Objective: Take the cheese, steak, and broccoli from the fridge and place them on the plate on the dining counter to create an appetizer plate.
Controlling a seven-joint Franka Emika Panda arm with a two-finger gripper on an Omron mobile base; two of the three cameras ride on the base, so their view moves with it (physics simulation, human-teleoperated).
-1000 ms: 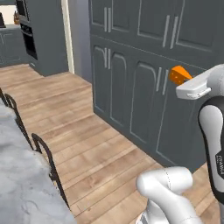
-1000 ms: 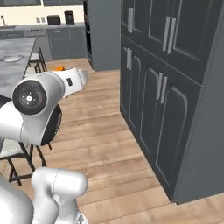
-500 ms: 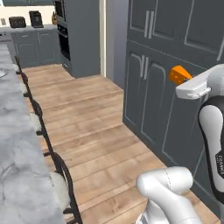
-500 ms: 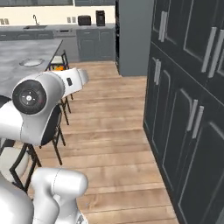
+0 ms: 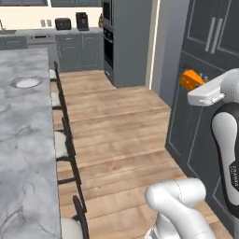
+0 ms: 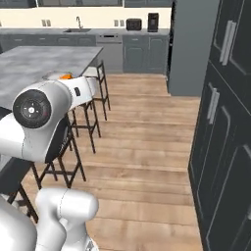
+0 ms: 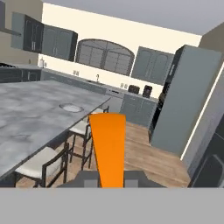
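Observation:
My gripper [image 7: 109,178] is shut on the cheese [image 7: 108,146], an orange wedge that stands up between the fingertips in the hand view. From the left base view the cheese [image 5: 192,79] pokes out past the white hand, held high in front of dark cabinet doors. A sliver of the cheese [image 6: 64,76] shows above the arm in the right base view. The dining counter [image 5: 23,140], grey veined marble, runs along the left. The plate [image 5: 25,82] lies on it far ahead, round with a grey rim; the plate [image 7: 71,107] lies beyond the wedge's tip on the dining counter [image 7: 30,113].
Dark-framed stools [image 5: 63,140] with pale seats line the counter's edge. Tall dark cabinets [image 6: 225,122] stand close on the right. A wood-floor aisle [image 6: 142,147] runs between them. At the back are a wall counter with small appliances [image 5: 70,23] and a built-in oven column [image 5: 108,37].
The whole picture has swung as the base turned, bringing more of the marble counter, stools and plate into view. The cheese stays gripped in the same place relative to the arm.

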